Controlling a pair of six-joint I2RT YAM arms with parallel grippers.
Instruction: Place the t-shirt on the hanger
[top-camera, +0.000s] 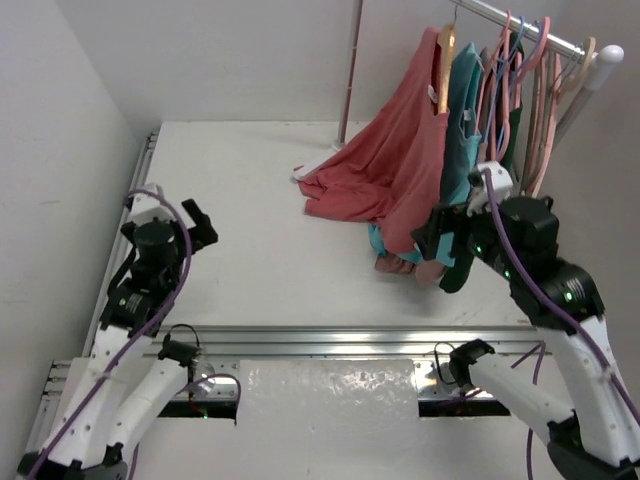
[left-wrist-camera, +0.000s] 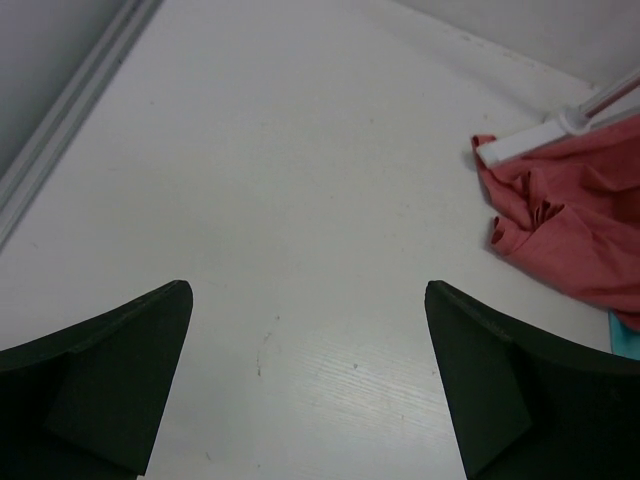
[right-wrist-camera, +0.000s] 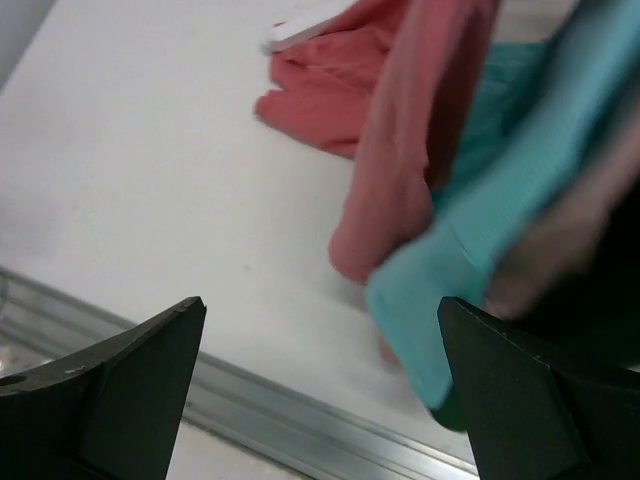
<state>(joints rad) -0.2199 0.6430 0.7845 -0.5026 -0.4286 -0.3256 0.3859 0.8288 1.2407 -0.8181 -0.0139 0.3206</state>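
White table (top-camera: 260, 200), white walls (top-camera: 200, 60). In the upper right the t-shirt (top-camera: 400, 160) drapes from the hanger (top-camera: 445, 60) on a rail (top-camera: 540, 30), its lower part pooled on the table. The left gripper (left-wrist-camera: 308, 290) and right gripper (right-wrist-camera: 320, 305) both have their fingers spread apart and hold nothing.

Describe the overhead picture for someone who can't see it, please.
A coral-red t-shirt hangs from a rail at the far right, a wooden hanger at its neck, its lower part pooled on the white table. The robot's left gripper and right gripper are open and empty.
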